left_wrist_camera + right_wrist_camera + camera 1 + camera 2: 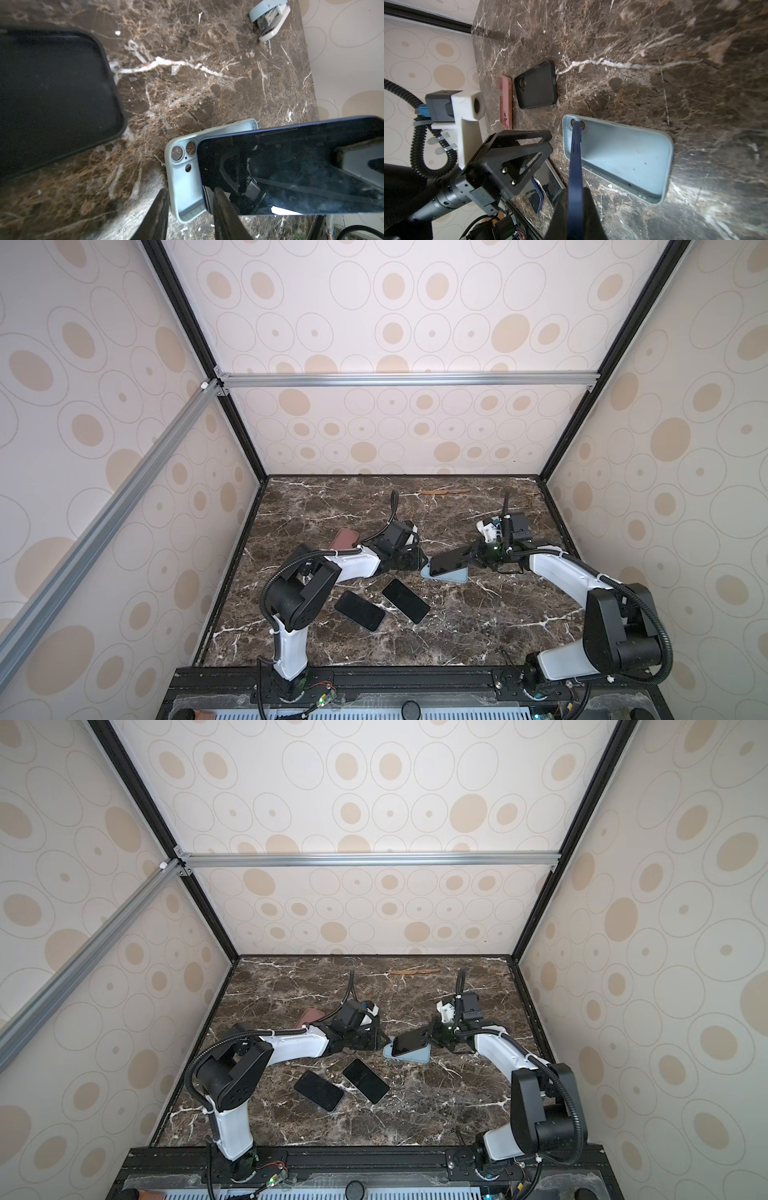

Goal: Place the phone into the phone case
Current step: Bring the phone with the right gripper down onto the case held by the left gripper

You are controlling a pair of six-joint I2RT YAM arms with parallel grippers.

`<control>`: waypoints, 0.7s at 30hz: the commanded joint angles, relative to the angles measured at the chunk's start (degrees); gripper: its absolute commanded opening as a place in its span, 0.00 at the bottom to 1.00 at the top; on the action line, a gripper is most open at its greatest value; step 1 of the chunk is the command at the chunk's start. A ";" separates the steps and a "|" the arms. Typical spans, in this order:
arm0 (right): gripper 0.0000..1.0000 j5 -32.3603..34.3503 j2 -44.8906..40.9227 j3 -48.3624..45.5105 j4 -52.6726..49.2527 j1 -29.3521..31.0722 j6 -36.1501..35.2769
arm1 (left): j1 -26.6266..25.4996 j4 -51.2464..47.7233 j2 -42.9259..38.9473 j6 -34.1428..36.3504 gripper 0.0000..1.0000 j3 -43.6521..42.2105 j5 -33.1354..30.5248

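Right fingers [558, 218] clench dark-blue slab phone [575, 166], tilted over light-blue rubber case [623, 158]; left fingers [224, 218] hover open at case end, not gripping. Insertion step; next, presumably lower flat.

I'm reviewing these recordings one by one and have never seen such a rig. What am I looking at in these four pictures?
Two robot arms stand at the front of a marble table, each ending in a two-fingered pincer. Both top views look down from one camera head; the other two pictures come from cameras on the arms' wrists. The right pincer is shut on a dark blue phone, tilted, its low end at the camera-hole end of a light blue case lying open side up. The left pincer hovers open at that case's end, not gripping it. Also lying there: two dark phones, a black case, a pink case and a stapler.
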 commanded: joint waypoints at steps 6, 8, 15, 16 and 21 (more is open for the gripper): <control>0.00 -1.60 1.43 -1.73 2.19 0.34 -1.97 | 0.25 1.38 1.83 -0.91 0.32 -0.58 2.58; 0.00 -1.70 1.63 -2.21 2.13 0.30 -2.23 | 0.15 1.63 2.22 -0.95 0.30 -0.53 3.14; 0.00 -2.78 2.90 -3.78 2.43 0.37 -3.24 | -0.09 1.99 3.22 -1.06 0.24 -0.45 3.90; 0.00 -3.07 3.34 -4.03 2.64 0.31 -3.44 | -0.05 2.13 3.33 -1.18 0.23 -0.37 4.18; 0.00 -4.51 5.80 -5.74 5.62 0.30 -2.84 | -0.41 2.34 3.86 -1.32 0.21 -0.48 4.49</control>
